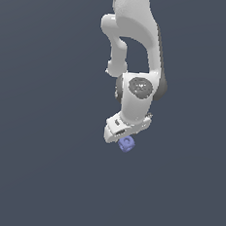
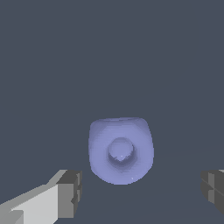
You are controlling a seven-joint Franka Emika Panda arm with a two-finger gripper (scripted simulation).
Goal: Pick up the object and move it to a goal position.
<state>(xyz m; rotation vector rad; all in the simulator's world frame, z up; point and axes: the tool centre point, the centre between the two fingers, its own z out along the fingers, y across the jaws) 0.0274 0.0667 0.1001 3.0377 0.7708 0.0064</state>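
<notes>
Hovering over the block [image 2: 120,150], we've got fingers [image 2: 65,194] spread wide and clear of it on both sides, so we can straddle it. It sits just below the gripper [image 1: 122,135].

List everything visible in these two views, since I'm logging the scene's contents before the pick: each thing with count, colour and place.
block: one, periwinkle blue with round holes in several faces, on the grey surface just below the gripper.
surface: one, plain dark grey-blue, filling both views.
arm: one, white with dark joints, reaching down from the exterior view's top.
gripper: one, white with dark grey fingers, open, either side of the block without touching it.
</notes>
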